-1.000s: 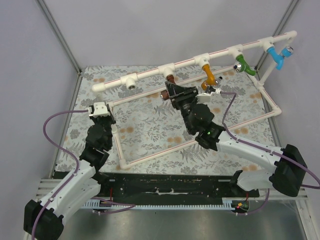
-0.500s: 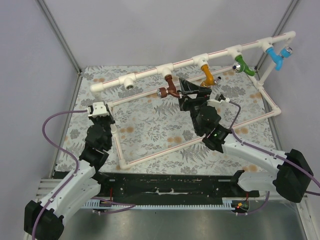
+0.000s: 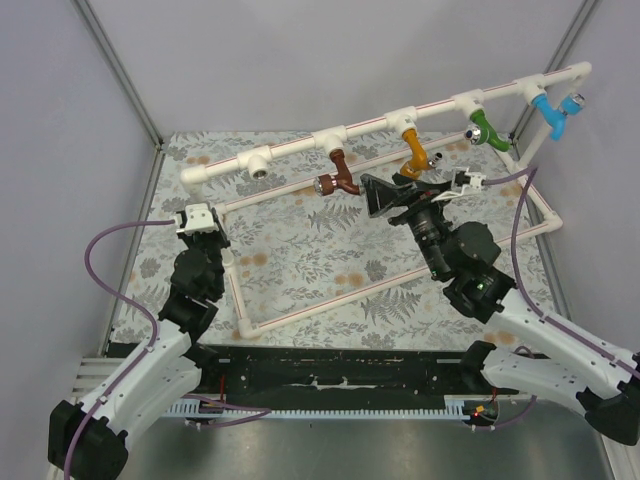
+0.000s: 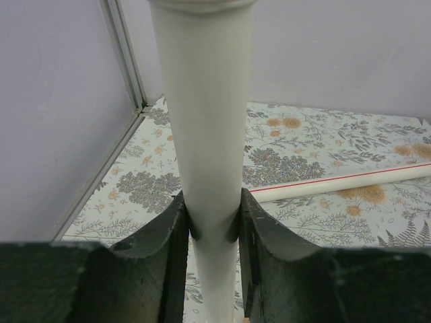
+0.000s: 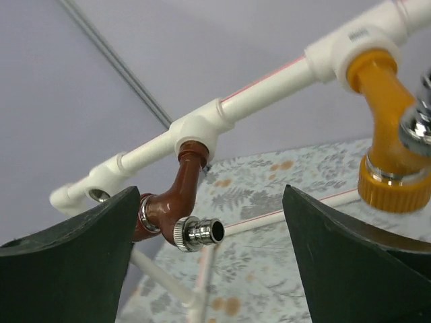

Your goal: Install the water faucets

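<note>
Four faucets are up on the top rail (image 3: 300, 148) of the white pipe frame (image 3: 540, 225), each hanging from its own tee. The reddish-brown faucet (image 3: 340, 178) sits at the centre of the overhead view with its silvery nozzle pointing left. The orange-yellow faucet (image 3: 415, 150) is just to its right on the same rail. Further toward the upper right are the green tap (image 3: 487, 130) and the light blue tap (image 3: 552, 115).

My right gripper (image 3: 370, 196) hovers just right of the reddish-brown faucet and below the orange-yellow one, jaws spread wide with nothing in them. Through the right wrist camera, the reddish-brown faucet (image 5: 176, 202) shows in the gap between my two dark fingers, clear of both. The orange-yellow faucet (image 5: 387, 134) fills the upper right corner, its metal end cut off by the frame edge.

Over on the left of the overhead view, my left gripper (image 3: 200, 222) is clamped on a frame pipe (image 4: 209, 134). In the left wrist view the pads press in on either side of it, above the floral mat (image 4: 323, 145).
</note>
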`<action>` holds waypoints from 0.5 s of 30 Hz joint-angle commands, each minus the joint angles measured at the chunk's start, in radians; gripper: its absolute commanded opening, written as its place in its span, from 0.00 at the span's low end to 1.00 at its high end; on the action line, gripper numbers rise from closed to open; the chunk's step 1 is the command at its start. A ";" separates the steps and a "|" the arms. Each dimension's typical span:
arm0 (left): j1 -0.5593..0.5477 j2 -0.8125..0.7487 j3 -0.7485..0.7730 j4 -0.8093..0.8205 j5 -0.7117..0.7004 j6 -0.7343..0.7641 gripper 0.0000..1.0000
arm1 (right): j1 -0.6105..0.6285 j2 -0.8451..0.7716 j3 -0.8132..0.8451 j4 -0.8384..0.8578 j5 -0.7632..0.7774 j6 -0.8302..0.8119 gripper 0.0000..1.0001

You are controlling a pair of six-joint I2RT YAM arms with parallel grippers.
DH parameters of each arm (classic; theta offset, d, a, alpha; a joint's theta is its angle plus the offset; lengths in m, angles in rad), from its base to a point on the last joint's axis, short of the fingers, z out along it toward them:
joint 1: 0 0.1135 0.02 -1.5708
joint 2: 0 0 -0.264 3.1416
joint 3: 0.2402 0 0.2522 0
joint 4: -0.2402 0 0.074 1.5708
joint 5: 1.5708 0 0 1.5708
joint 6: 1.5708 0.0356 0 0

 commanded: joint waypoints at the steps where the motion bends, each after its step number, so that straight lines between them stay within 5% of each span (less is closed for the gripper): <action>1: -0.011 0.008 -0.004 0.003 0.034 0.041 0.02 | 0.002 -0.034 0.119 -0.217 -0.245 -0.671 0.94; 8: -0.011 0.008 -0.004 0.003 0.037 0.043 0.02 | 0.029 -0.031 0.184 -0.400 -0.476 -1.287 0.94; 15: -0.012 0.006 -0.004 0.001 0.039 0.041 0.02 | 0.090 0.079 0.236 -0.376 -0.416 -1.678 0.94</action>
